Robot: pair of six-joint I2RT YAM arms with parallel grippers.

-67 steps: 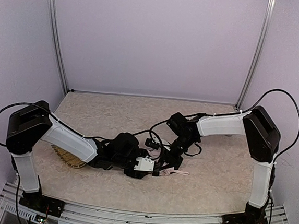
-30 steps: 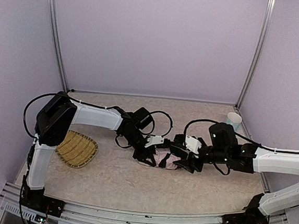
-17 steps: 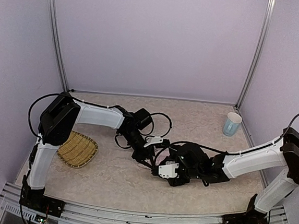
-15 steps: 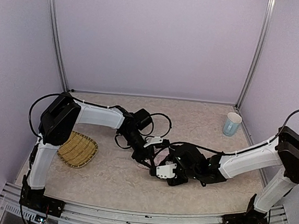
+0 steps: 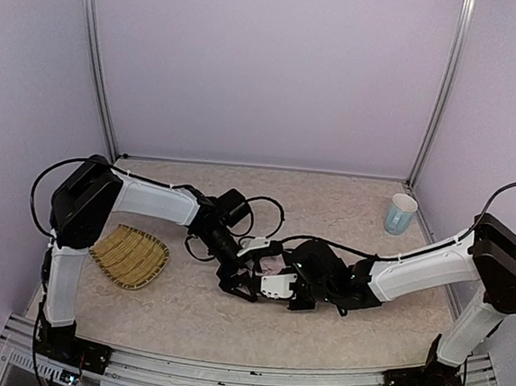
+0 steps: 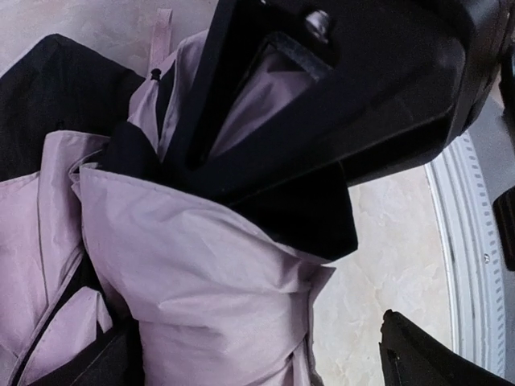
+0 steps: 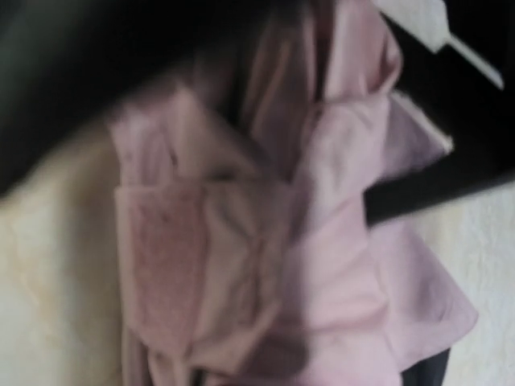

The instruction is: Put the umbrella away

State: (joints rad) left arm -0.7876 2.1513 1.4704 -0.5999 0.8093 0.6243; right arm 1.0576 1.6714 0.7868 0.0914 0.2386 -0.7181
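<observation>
The umbrella [image 5: 271, 265] lies folded and crumpled on the table's middle, and only a small patch of pale pink shows between the two grippers. In the left wrist view its pink canopy [image 6: 201, 273] with black lining fills the left half of the frame. My left gripper [image 5: 237, 280] is down at the umbrella's left end, and its dark fingers [image 6: 418, 358] stand wide apart at either side of the fabric. My right gripper [image 5: 277, 283] presses in from the right. Its view is blurred pink fabric [image 7: 322, 241] and its jaws are hidden. Shaft and handle are hidden.
A woven straw tray [image 5: 129, 256] lies at the left, near the left arm's upper link. A pale blue cup [image 5: 401, 213] stands at the back right corner. Black cables loop over the table behind the grippers. A black gripper body [image 6: 346, 88] looms over the fabric.
Both grippers have stayed at the umbrella. The left gripper slid a little nearer and leftward, the right gripper closed up against it, and a pink patch now shows between them.
</observation>
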